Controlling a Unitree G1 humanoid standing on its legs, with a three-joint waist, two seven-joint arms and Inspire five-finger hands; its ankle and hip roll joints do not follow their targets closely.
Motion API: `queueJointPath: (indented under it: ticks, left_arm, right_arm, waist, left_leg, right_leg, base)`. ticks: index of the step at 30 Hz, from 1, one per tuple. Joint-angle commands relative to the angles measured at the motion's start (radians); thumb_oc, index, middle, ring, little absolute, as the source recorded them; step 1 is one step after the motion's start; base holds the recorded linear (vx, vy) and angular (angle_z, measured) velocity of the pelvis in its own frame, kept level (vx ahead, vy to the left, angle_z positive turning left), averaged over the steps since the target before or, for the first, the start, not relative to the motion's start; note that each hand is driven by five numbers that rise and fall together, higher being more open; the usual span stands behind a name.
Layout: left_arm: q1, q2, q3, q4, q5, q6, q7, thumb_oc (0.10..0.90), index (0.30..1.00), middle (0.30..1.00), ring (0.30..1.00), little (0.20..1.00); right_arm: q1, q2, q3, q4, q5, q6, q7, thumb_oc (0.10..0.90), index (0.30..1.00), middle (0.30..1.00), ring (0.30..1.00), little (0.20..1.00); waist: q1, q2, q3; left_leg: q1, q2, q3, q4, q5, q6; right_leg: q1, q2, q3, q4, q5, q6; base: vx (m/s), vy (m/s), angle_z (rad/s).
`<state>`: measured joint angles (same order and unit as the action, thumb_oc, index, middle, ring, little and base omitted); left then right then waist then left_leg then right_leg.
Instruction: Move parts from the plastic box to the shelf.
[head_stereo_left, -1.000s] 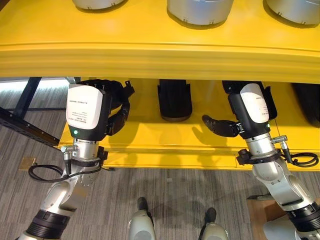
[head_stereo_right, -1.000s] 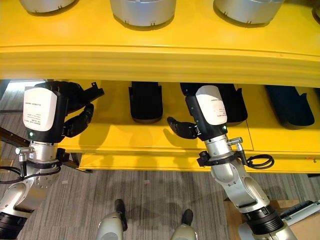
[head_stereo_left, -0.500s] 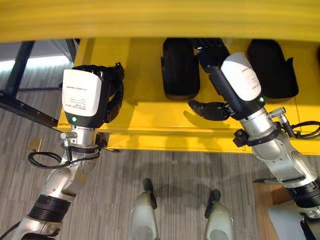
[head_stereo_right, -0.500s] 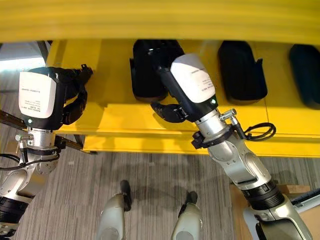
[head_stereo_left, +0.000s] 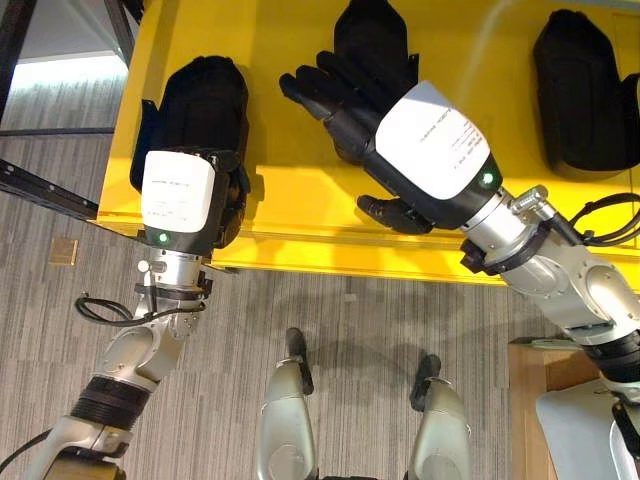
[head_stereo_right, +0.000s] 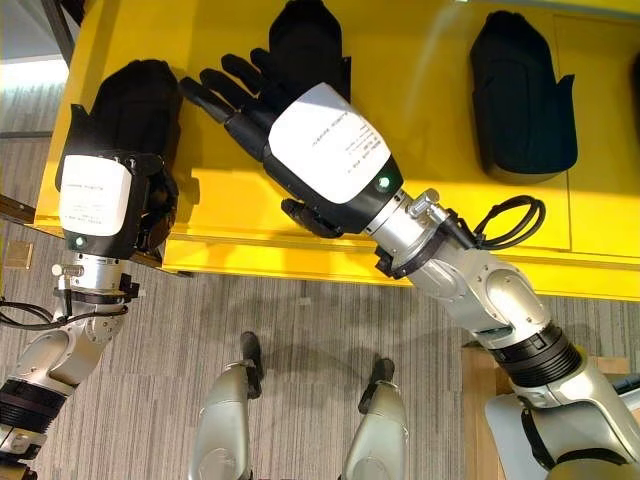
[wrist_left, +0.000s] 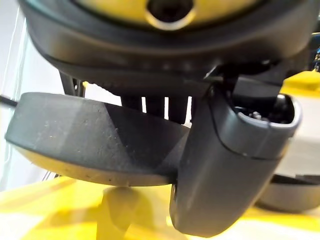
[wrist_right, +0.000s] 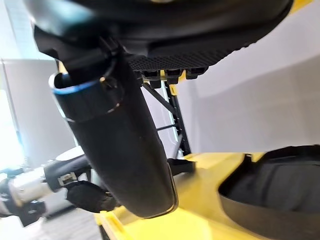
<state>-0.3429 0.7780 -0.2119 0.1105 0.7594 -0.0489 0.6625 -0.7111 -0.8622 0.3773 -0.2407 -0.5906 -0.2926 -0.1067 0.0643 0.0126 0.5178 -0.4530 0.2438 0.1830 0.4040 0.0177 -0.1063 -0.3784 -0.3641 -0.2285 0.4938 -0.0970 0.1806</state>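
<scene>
Eye views: black moulded plastic parts lie on the glossy yellow shelf (head_stereo_left: 300, 215): the middle part (head_stereo_right: 310, 45) and the right part (head_stereo_left: 585, 90); the left hand holds the left part above it. The left hand (head_stereo_left: 225, 200) sits at the left part's near end, its fingers hidden. The right hand (head_stereo_right: 245, 105) hovers spread, empty, between left and middle parts.

Left wrist view: a dark rounded part (wrist_left: 95, 145) lies between thumb and fingers; the grip may slip.

Right wrist view: the right hand's straight thumb could knock the middle part.

A yellow shelf (head_stereo_left: 300, 215) carries black parts (head_stereo_left: 585, 95) side by side.
</scene>
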Motion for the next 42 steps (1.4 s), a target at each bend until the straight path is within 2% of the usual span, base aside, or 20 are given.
queueJointPath:
  ticks: [1,6,9,12,15,17,24,25,27,28,29,30,34,37,40,41,42]
  left_arm:
    - [-0.079,0.024,0.016,-0.068,0.019,-0.023,0.028,0.4,0.3,0.3,0.3,0.3]
    - [-0.075,0.018,0.007,-0.047,0.043,-0.027,0.049,0.4,0.3,0.3,0.3,0.3]
    - [-0.086,0.028,0.0,-0.035,0.057,-0.03,0.044,0.4,0.3,0.3,0.3,0.3]
    - [-0.113,0.033,-0.023,0.013,0.051,-0.007,0.04,0.4,0.3,0.3,0.3,0.3]
    - [-0.136,0.036,-0.041,0.056,0.043,0.003,0.048,0.4,0.3,0.3,0.3,0.3]
    - [-0.158,0.039,-0.062,0.108,0.057,0.024,0.066,0.4,0.3,0.3,0.3,0.3]
    - [-0.193,0.04,-0.072,0.221,0.067,0.073,0.091,0.4,0.3,0.3,0.3,0.3]
    - [-0.204,0.041,-0.078,0.26,0.074,0.086,0.1,0.4,0.3,0.3,0.3,0.3]
    - [-0.217,0.045,-0.087,0.298,0.074,0.087,0.11,0.4,0.3,0.3,0.3,0.3]
    - [-0.218,0.045,-0.087,0.298,0.074,0.087,0.11,0.4,0.3,0.3,0.3,0.3]
    - [-0.231,0.047,-0.103,0.35,0.065,0.1,0.124,0.4,0.3,0.3,0.3,0.3]
    - [-0.243,0.044,-0.111,0.373,0.059,0.108,0.128,0.4,0.3,0.3,0.3,0.3]
    - [-0.253,0.039,-0.12,0.414,0.049,0.111,0.144,0.4,0.3,0.3,0.3,0.3]
    - [-0.248,0.028,-0.124,0.434,0.066,0.124,0.15,0.4,0.3,0.3,0.3,0.3]
    - [-0.24,0.024,-0.125,0.46,0.072,0.142,0.156,0.4,0.3,0.3,0.3,0.3]
    - [-0.242,0.028,-0.127,0.478,0.062,0.149,0.163,0.4,0.3,0.3,0.3,0.3]
    - [-0.242,0.029,-0.127,0.48,0.062,0.15,0.163,0.4,0.3,0.3,0.3,0.3]
  right_arm:
    - [-0.111,0.02,-0.101,-0.13,-0.012,-0.028,-0.106,0.9,1.0,1.0,1.0,1.0]
    - [-0.12,0.006,-0.109,-0.153,-0.041,-0.04,-0.093,0.9,1.0,1.0,1.0,1.0]
    - [-0.142,-0.005,-0.104,-0.158,-0.069,-0.094,-0.1,0.9,1.0,1.0,1.0,1.0]
    - [-0.175,-0.009,-0.079,-0.191,-0.071,-0.15,-0.07,0.9,1.0,1.0,1.0,1.0]
    - [-0.199,-0.009,-0.058,-0.204,-0.053,-0.161,-0.032,0.9,1.0,1.0,1.0,1.0]
    - [-0.213,-0.01,-0.035,-0.216,-0.015,-0.195,-0.004,0.9,1.0,1.0,1.0,1.0]
    - [-0.184,0.001,-0.022,-0.252,0.14,-0.211,0.129,0.9,1.0,1.0,1.0,1.0]
    - [-0.169,0.009,-0.018,-0.268,0.207,-0.208,0.187,0.9,1.0,1.0,1.0,1.0]
    - [-0.16,0.012,-0.011,-0.28,0.299,-0.202,0.228,0.9,1.0,1.0,1.0,1.0]
    - [-0.159,0.012,-0.012,-0.281,0.3,-0.202,0.23,0.9,1.0,1.0,1.0,1.0]
    - [-0.141,0.036,-0.011,-0.297,0.42,-0.207,0.285,0.9,1.0,1.0,1.0,1.0]
    - [-0.14,0.053,-0.01,-0.302,0.45,-0.177,0.307,0.9,1.0,1.0,1.0,1.0]
    - [-0.147,0.087,0.002,-0.297,0.496,-0.135,0.334,0.9,1.0,1.0,1.0,1.0]
    - [-0.134,0.124,-0.003,-0.304,0.55,-0.079,0.36,0.9,1.0,1.0,1.0,1.0]
    - [-0.107,0.151,-0.009,-0.308,0.588,0.012,0.403,0.9,1.0,1.0,1.0,1.0]
    - [-0.097,0.163,-0.003,-0.294,0.65,0.098,0.46,0.9,1.0,1.0,1.0,1.0]
    - [-0.097,0.164,-0.002,-0.294,0.651,0.103,0.465,0.9,1.0,1.0,1.0,1.0]
  waist:
    - [-0.006,-0.022,-0.062]
    - [-0.012,-0.017,-0.057]
    - [-0.014,-0.011,-0.053]
    - [-0.02,-0.006,-0.053]
    - [-0.025,-0.002,-0.053]
    - [-0.033,0.001,-0.05]
    - [-0.056,0.002,-0.058]
    - [-0.065,0.002,-0.061]
    - [-0.073,0.002,-0.064]
    - [-0.072,0.002,-0.064]
    - [-0.085,0.005,-0.068]
    - [-0.089,0.007,-0.071]
    - [-0.092,0.01,-0.076]
    - [-0.097,0.016,-0.082]
    - [-0.106,0.02,-0.086]
    - [-0.111,0.021,-0.09]
    - [-0.112,0.021,-0.09]
  left_leg:
    - [0.036,0.02,-0.022,0.009,-0.054,-0.009]
    - [0.044,0.021,-0.013,-0.009,-0.045,-0.009]
    - [0.044,0.019,-0.014,-0.013,-0.041,-0.008]
    - [0.043,0.019,-0.012,-0.011,-0.04,-0.007]
    - [0.045,0.019,-0.009,-0.014,-0.039,-0.006]
    - [0.048,0.02,-0.001,-0.02,-0.035,-0.004]
    - [0.069,0.022,0.018,-0.033,-0.031,-0.002]
    - [0.076,0.023,0.024,-0.034,-0.032,-0.001]
    - [0.085,0.025,0.031,-0.037,-0.031,0.0]
    - [0.086,0.025,0.031,-0.038,-0.031,0.0]
    - [0.1,0.027,0.037,-0.042,-0.031,0.0]
    - [0.105,0.026,0.039,-0.044,-0.031,0.001]
    - [0.119,0.025,0.045,-0.051,-0.03,0.004]
    - [0.129,0.027,0.048,-0.054,-0.031,0.005]
    - [0.141,0.028,0.054,-0.057,-0.031,0.004]
    - [0.148,0.028,0.059,-0.063,-0.031,0.005]
    - [0.149,0.028,0.06,-0.063,-0.031,0.005]
  right_leg:
    - [-0.016,0.049,0.062,-0.001,0.001,-0.03]
    - [-0.023,0.052,0.068,-0.002,0.002,-0.03]
    - [-0.031,0.055,0.073,0.007,-0.001,-0.031]
    - [-0.038,0.057,0.077,0.017,-0.006,-0.035]
    - [-0.042,0.06,0.081,0.02,-0.007,-0.037]
    - [-0.048,0.065,0.085,0.023,-0.008,-0.04]
    - [-0.044,0.073,0.096,0.02,-0.009,-0.045]
    - [-0.041,0.076,0.1,0.019,-0.009,-0.046]
    - [-0.036,0.077,0.104,0.016,-0.009,-0.048]
    - [-0.036,0.077,0.105,0.016,-0.009,-0.048]
    - [-0.028,0.079,0.108,0.016,-0.01,-0.051]
    - [-0.026,0.08,0.11,0.016,-0.01,-0.053]
    - [-0.016,0.08,0.113,0.01,-0.011,-0.055]
    - [-0.008,0.08,0.112,0.012,-0.015,-0.06]
    - [-0.003,0.079,0.116,0.016,-0.019,-0.062]
    - [-0.001,0.079,0.12,0.016,-0.021,-0.063]
    - [-0.001,0.079,0.121,0.016,-0.021,-0.063]
  base:
    - [0.0,0.0,0.0]
    - [0.0,0.0,0.0]
    - [0.0,0.0,0.0]
    - [0.0,0.001,-0.07]
    - [0.0,0.003,-0.03]
    - [-0.02,0.005,-0.05]
    - [0.0,0.0,0.0]
    - [0.0,0.0,0.0]
    - [0.02,0.017,-0.1]
    - [0.03,0.032,-0.15]
    - [0.03,0.03,-0.11]
    - [0.03,0.03,-0.05]
    - [0.03,0.011,-0.06]
    - [0.04,0.014,-0.12]
    - [0.04,0.038,-0.02]
    - [0.03,0.04,0.01]
    - [0.05,0.049,-0.02]
